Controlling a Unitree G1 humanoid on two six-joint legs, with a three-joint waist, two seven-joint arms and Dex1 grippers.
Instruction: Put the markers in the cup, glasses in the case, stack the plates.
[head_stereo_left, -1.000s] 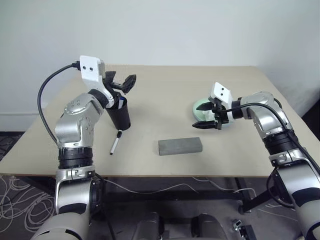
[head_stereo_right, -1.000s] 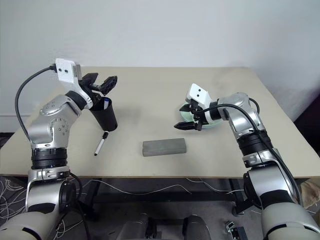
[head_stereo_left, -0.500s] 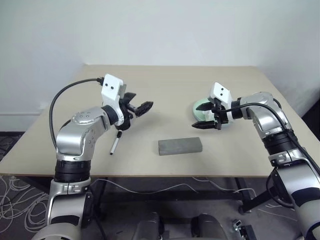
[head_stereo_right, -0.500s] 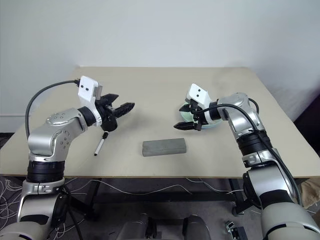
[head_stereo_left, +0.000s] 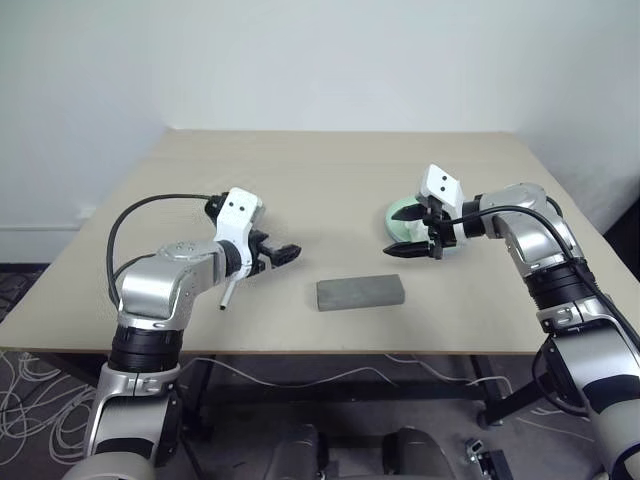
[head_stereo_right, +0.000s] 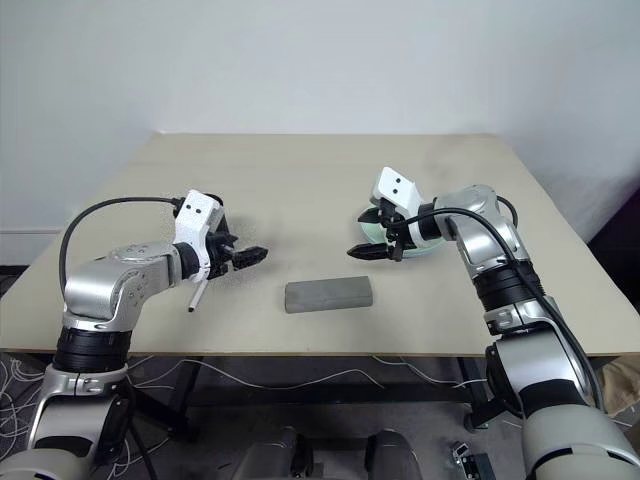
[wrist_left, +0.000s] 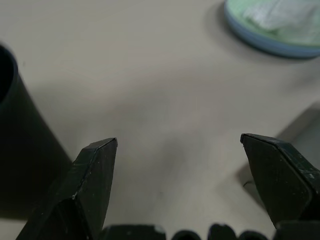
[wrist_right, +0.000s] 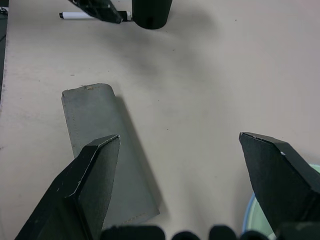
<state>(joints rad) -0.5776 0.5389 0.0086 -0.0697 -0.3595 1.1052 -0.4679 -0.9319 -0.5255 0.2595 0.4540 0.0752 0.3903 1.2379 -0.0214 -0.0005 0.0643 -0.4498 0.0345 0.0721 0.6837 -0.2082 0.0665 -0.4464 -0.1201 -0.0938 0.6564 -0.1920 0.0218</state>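
Beige table (head_stereo_left: 330, 190) vs plain white wall, cables on floor at left. Left gripper (head_stereo_left: 283, 254) low over tabletop, jaws spread wide, nothing held, black-capped marker (head_stereo_left: 229, 290) lying just beside, long axis near-to-far. Grey case (head_stereo_left: 360, 292) flat at centre, lengthwise left-right; right gripper (head_stereo_left: 410, 248) gaping wide, empty, at stacked plates (head_stereo_left: 400, 212).

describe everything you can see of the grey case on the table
The case is a flat grey rectangular box with a matte, fabric-like surface and a line of stitching near its edges. It is shut and lies flat on the tan table, near the front edge, long side running left to right. Nothing touches it: the left gripper hangs off to its left and the right gripper above and to its right, both open and empty.
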